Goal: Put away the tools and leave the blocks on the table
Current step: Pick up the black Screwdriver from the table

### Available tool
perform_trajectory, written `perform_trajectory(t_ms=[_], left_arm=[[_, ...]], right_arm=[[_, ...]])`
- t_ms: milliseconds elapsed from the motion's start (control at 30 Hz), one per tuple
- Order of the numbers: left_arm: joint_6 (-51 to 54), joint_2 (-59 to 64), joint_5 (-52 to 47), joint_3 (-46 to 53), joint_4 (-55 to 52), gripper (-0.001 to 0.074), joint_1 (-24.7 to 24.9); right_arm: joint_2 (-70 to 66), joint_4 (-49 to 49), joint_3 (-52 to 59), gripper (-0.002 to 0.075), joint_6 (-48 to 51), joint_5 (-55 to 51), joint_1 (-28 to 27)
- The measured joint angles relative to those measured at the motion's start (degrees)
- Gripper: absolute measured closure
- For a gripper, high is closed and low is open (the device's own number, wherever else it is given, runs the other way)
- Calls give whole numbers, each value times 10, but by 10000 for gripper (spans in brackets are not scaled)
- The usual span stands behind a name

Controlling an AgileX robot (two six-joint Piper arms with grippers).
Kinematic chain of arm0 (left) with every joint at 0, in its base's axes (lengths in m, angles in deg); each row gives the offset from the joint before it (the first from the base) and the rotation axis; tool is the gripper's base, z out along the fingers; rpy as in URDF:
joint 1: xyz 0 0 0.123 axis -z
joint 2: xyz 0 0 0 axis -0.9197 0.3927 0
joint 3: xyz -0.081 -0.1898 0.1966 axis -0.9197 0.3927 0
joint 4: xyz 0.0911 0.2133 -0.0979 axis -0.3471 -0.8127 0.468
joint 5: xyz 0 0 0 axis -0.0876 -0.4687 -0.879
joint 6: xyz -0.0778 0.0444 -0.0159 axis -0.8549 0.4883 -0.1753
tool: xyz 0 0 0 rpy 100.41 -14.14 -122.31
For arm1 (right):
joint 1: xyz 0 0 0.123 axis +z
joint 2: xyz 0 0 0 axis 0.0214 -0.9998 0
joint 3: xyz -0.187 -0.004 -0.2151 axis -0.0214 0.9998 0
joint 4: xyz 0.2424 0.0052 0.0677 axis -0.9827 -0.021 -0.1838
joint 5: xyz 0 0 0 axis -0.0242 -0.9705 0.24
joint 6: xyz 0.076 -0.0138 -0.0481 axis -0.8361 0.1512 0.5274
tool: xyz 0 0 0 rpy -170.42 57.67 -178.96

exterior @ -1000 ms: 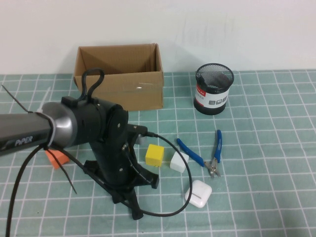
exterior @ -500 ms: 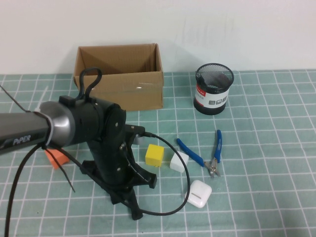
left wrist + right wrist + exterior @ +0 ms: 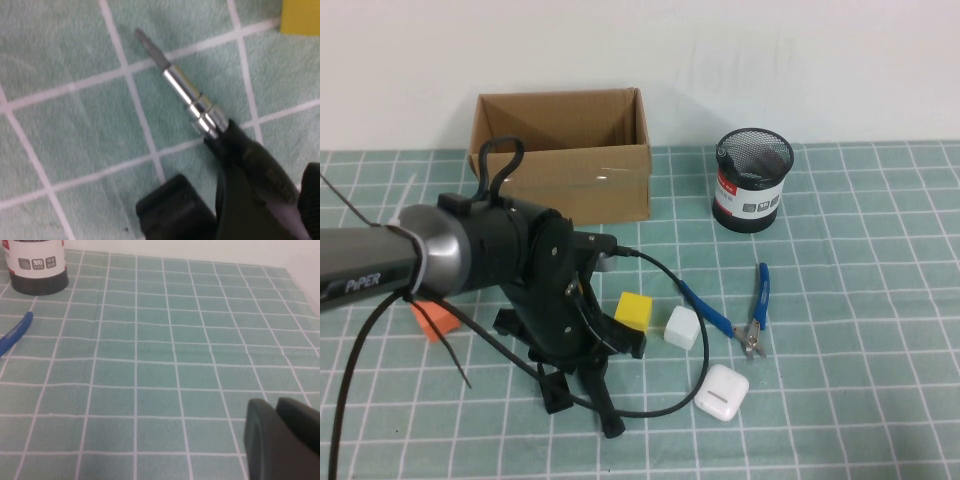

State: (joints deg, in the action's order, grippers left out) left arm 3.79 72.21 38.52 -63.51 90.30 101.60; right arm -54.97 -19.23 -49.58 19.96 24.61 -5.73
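Note:
My left gripper (image 3: 582, 400) hangs low over the teal table (image 3: 860, 400), just left of the yellow block (image 3: 633, 310). In the left wrist view the gripper (image 3: 240, 200) is part open just above the black handle of the screwdriver (image 3: 200, 107). Its metal shaft points out over the grid near the yellow block (image 3: 300, 15). The white block (image 3: 681, 327) and the blue-handled pliers (image 3: 735, 310) lie to the right. The orange block (image 3: 433, 318) sits behind the left arm. My right gripper (image 3: 276, 405) is shut and empty above bare table. A thin black rod shows by the left arm.
An open cardboard box (image 3: 560, 155) stands at the back left. A black mesh cup (image 3: 752, 180) stands at the back right; it also shows in the right wrist view (image 3: 34, 265). A white glossy case (image 3: 722, 391) lies near the front. A black cable loops beside it.
My left wrist has turned and shifted slightly, and its cable loop has moved a little toward the back. The right arm's view gives no earlier frame.

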Motion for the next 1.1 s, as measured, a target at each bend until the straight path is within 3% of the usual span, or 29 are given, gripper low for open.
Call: perform_trajectory(t_ms=[600,1100], left_arm=[[-74,18,-3,0,-11,493,-1],[-8,25,-15,0,3,497,1]], right_arm=[[0,1,0,733,0,0,0],[0,1,0,733,0,0,0]])
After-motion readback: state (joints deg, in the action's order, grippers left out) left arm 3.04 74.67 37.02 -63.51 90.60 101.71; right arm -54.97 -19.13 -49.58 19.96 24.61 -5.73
